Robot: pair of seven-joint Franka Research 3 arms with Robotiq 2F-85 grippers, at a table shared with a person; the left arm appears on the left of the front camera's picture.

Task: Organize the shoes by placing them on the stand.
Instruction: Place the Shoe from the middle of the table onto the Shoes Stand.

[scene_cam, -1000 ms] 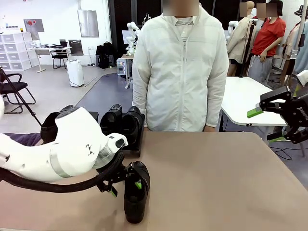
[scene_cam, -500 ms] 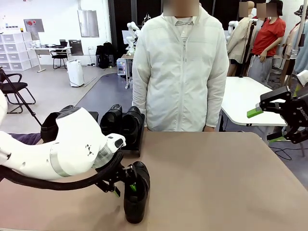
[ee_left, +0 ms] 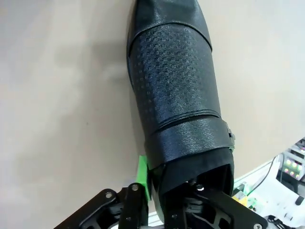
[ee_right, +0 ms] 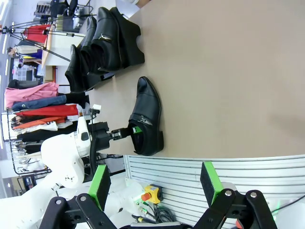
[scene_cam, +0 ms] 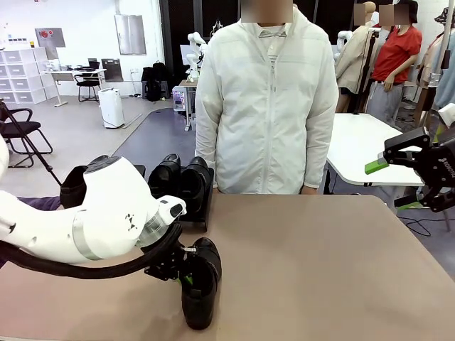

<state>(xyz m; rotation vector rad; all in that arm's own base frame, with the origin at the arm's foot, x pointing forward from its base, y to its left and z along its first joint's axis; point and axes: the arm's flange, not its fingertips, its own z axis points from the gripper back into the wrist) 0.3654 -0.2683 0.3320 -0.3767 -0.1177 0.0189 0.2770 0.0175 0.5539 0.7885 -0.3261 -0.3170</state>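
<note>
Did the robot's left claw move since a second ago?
Yes. The left gripper has closed on the shoe on the table; one green pad now sits inside its opening. The shoe itself hasn't shifted.

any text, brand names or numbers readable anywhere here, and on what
Nothing reads clearly.
Print on the right gripper, near the picture's right edge: white lettering, too small and cut off to read.
Red sign on the far wall: blurred, unreadable.
The shoe that the left gripper has closed on: embossed dot pattern, no lettering.
Shoes on the stand: metal trim, no legible brand.
</note>
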